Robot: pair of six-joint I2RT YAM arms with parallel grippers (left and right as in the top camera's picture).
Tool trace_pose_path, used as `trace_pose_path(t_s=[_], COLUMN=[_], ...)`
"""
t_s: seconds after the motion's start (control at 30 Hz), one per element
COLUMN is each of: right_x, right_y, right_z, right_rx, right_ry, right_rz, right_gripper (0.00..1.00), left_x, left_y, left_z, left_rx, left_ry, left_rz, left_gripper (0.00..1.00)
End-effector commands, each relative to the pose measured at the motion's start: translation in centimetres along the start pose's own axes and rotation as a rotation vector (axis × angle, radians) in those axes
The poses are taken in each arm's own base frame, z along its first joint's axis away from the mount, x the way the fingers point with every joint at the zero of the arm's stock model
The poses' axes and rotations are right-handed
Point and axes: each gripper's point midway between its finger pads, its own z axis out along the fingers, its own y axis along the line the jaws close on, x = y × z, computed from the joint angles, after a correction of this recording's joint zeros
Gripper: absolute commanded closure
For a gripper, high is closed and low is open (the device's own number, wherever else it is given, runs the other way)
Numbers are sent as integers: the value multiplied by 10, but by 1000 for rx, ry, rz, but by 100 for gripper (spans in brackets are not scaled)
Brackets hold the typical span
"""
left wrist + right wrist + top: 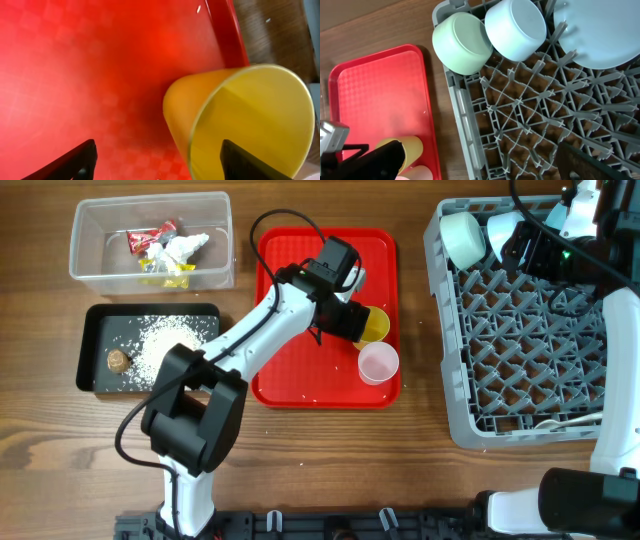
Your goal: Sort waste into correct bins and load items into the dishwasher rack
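Observation:
The small yellow cup (pixel 374 326) stands upright on the flat red tray (pixel 290 380); the pale-pink cup (pixel 378 363) stands next to it. My left gripper (pixel 355 322) is open around the yellow cup's wall (pixel 240 105), with one finger inside its mouth and the other on the tray side (pixel 157 145). My right gripper (pixel 480 147) is open and empty over the grey dishwasher rack (pixel 520 110). Two bowls (pixel 462 42) (pixel 516 27) and the plate (pixel 595 35) stand in the rack's far corner.
The clear tub (pixel 150 275) at the far left holds white tissue and yellow and red wrappers. The black tray (pixel 95 345) in front of it holds rice grains and a brown bit (pixel 117 360). The rack (pixel 530 350) fills the right side.

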Motion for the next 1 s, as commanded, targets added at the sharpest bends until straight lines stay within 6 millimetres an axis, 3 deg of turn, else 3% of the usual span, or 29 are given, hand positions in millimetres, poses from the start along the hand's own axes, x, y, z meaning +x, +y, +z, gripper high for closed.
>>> trace_pose_path(t_s=[0.0,0.03,0.1,0.17,0.3,0.33,0.37,0.47,0.53,0.57,0.63,0.7,0.83,0.97], right_x=[-1,-1,0,0,2,3,4,0,-3,-4,-3,0,25,40], right_y=[1,1,1,1,2,5,12,36,67,79,112,136,174,204], right_z=[-7,-7,-7,-7,-7,-7,-8,-10,-9,-6,0,3,37,62], right_rx=[0,-1,0,0,-8,-23,-62,-201,-395,-477,-734,-948,-1312,-1405], right_ry=[-18,-17,-15,-14,-6,-2,3,-4,-2,12,25,20,75,127], right_rz=[14,14,15,14,15,12,12,4,-54,-62,-128,-174,-193,-211], right_gripper=[0,1,6,8,12,12,12,10,10,10,10,10,8,7], left_x=[-11,-12,-14,-14,-14,-21,-41,-80,-83,-82,-82,-82,-88,-95], left_y=[8,8,8,7,4,7,17,27,43,50,61,59,36,20], left_z=[1,1,1,1,1,-7,-33,-108,-142,-150,-165,-169,-177,-177], left_rx=[-34,-33,-31,-30,-24,-23,-4,221,421,498,597,630,706,718], left_ry=[-40,-46,-54,-53,-54,-76,-143,-275,-291,-285,-299,-301,-322,-351], left_rz=[2,-5,-26,-48,-42,-68,-146,-233,-308,-330,-340,-332,-238,-174], left_gripper=[59,75,91,96,96,96,96,96,96,96,96,96,96,96])
